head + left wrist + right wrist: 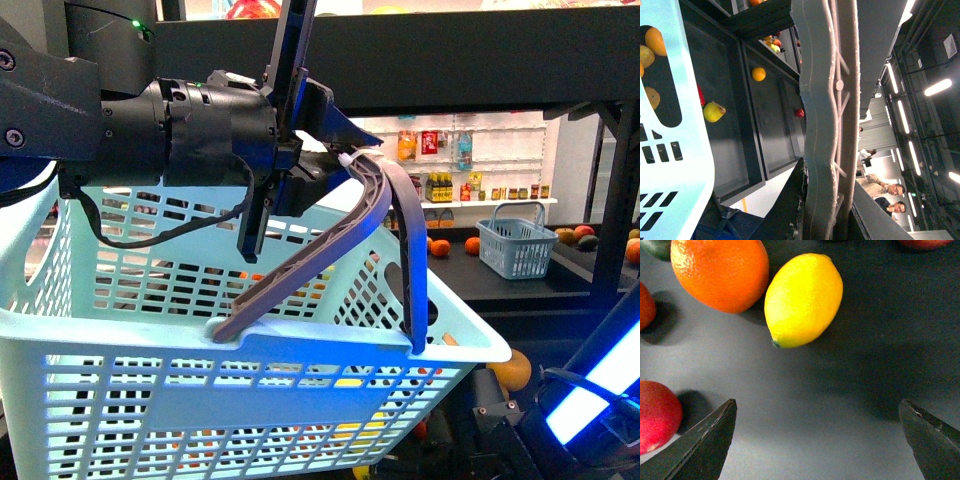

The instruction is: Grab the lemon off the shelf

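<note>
On black shelf tier (855,375): oval yellow lemon (803,300)
Right gripper (817,405): spread wide
Left gripper (335,152): pinching grey basket handle (300,262)

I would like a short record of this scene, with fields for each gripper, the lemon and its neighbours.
left gripper: shut on the basket handle of the light-blue basket
right gripper: open, empty, over the shelf
lemon: lying on the dark shelf surface, apart from both fingers
neighbours: orange close beside the lemon; red fruit near one finger
task state: lemon not yet grasped
</note>
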Action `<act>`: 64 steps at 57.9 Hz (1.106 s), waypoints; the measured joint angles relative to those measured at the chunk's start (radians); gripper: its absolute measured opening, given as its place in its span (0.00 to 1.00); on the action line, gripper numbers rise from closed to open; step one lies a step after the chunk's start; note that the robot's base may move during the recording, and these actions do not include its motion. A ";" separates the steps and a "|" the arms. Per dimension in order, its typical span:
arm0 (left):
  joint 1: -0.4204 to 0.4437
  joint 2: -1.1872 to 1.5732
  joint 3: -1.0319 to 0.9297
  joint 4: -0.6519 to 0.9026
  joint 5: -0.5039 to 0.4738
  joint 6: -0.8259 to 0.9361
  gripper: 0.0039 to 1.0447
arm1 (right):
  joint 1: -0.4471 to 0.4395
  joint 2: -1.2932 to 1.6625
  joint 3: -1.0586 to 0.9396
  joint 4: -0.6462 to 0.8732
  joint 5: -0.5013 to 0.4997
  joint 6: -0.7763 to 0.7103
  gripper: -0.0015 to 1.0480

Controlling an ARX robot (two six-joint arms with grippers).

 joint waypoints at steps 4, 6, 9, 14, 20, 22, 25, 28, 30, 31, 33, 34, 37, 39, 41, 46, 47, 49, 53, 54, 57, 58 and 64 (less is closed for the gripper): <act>0.000 0.000 0.000 0.000 -0.001 0.000 0.11 | 0.007 0.035 0.060 -0.019 0.011 0.000 0.93; 0.000 0.000 0.000 0.000 -0.001 0.000 0.11 | 0.011 0.053 0.093 -0.030 0.018 0.000 0.93; 0.000 0.000 0.000 0.000 -0.001 0.000 0.11 | 0.015 0.091 0.161 -0.061 0.037 0.000 0.93; 0.000 0.000 0.000 0.000 -0.001 0.000 0.11 | 0.021 0.145 0.261 -0.113 0.057 -0.002 0.93; 0.000 0.000 0.000 0.000 -0.001 0.000 0.11 | 0.032 0.216 0.391 -0.180 0.085 -0.008 0.93; 0.000 0.000 0.000 0.000 0.000 0.000 0.11 | 0.034 0.238 0.434 -0.205 0.087 -0.008 0.93; 0.000 0.000 0.000 0.000 0.000 0.000 0.11 | 0.039 0.274 0.507 -0.245 0.095 -0.010 0.93; 0.000 0.000 0.000 0.000 0.000 0.000 0.11 | 0.045 0.308 0.579 -0.287 0.101 -0.010 0.93; 0.000 0.000 0.000 0.000 0.000 0.000 0.11 | 0.048 0.330 0.626 -0.315 0.104 -0.013 0.93; 0.000 0.000 0.000 0.000 0.000 0.000 0.11 | 0.049 0.338 0.641 -0.325 0.106 -0.013 0.93; 0.000 0.000 0.000 0.000 -0.001 0.001 0.11 | 0.052 0.361 0.692 -0.354 0.110 -0.016 0.93; 0.000 0.000 0.000 0.000 -0.002 0.002 0.11 | 0.054 0.378 0.727 -0.375 0.113 -0.017 0.93; 0.000 0.000 0.000 0.000 -0.004 0.005 0.11 | 0.059 0.427 0.826 -0.430 0.121 -0.025 0.93; 0.000 0.000 0.000 0.000 -0.006 0.007 0.11 | 0.060 0.437 0.847 -0.443 0.123 -0.027 0.93; 0.000 0.000 0.000 0.000 -0.006 0.009 0.11 | 0.061 0.465 0.904 -0.477 0.128 -0.027 0.93; 0.000 0.000 0.000 0.000 -0.004 0.007 0.11 | 0.065 0.524 1.003 -0.534 0.138 -0.043 0.93; 0.000 0.000 0.000 0.000 -0.004 0.006 0.11 | 0.066 0.534 1.018 -0.542 0.141 -0.043 0.93; 0.000 0.000 0.000 0.000 -0.004 0.006 0.11 | 0.068 0.553 1.046 -0.560 0.143 -0.047 0.93; 0.000 0.000 0.000 0.000 -0.003 0.005 0.11 | 0.069 0.583 1.093 -0.585 0.154 -0.060 0.93; 0.000 0.000 0.000 0.000 -0.002 0.006 0.11 | 0.069 0.590 1.102 -0.591 0.154 -0.063 0.93; 0.000 0.000 0.000 0.000 0.000 0.006 0.11 | 0.070 0.605 1.127 -0.602 0.161 -0.069 0.93; 0.000 0.000 0.000 0.000 0.000 0.006 0.11 | 0.070 0.608 1.136 -0.605 0.163 -0.069 0.93; 0.000 0.000 0.000 0.000 -0.001 0.006 0.11 | 0.068 0.621 1.176 -0.607 0.172 -0.084 0.93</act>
